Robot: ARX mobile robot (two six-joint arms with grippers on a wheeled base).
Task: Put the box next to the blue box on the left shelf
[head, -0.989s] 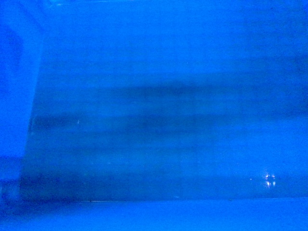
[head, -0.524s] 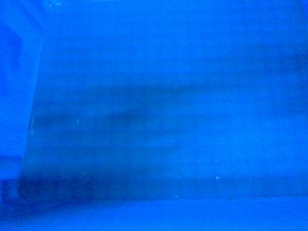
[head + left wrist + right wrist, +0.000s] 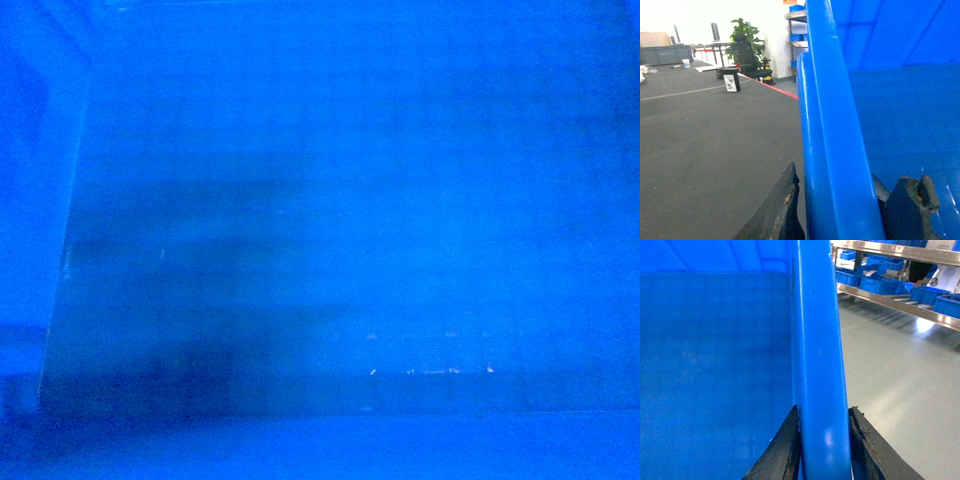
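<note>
The left gripper (image 3: 840, 210) is clamped on the box (image 3: 900, 125), one dark, worn finger (image 3: 777, 210) pressed against the outside of its thick rim and the other finger (image 3: 912, 205) lying inside against the inner wall. The right gripper (image 3: 824, 450) pinches the opposite rim of the same box (image 3: 715, 365), with a black finger (image 3: 782, 452) on the inner side of the rim and its partner (image 3: 870, 450) on the outer side, both touching the plastic. Held between the two arms, the box fills the head view entirely: only its blue floor (image 3: 340, 230) with a faint square grid shows there, with a side wall (image 3: 40, 180) rising at the left edge. Beyond the box's rim on the left-gripper side lies a dark grey floor (image 3: 710, 140) crossed by a red line (image 3: 777, 90); far past the box stand a black office chair (image 3: 747, 57), a green potted plant (image 3: 742, 30) behind it, and a small dark bin (image 3: 731, 80) with a white label. Beyond the box's rim on the right-gripper side is a pale glossy floor (image 3: 900, 370), and further off from the box a metal shelf rack (image 3: 890, 295) carrying several small blue bins (image 3: 880, 284).
</note>
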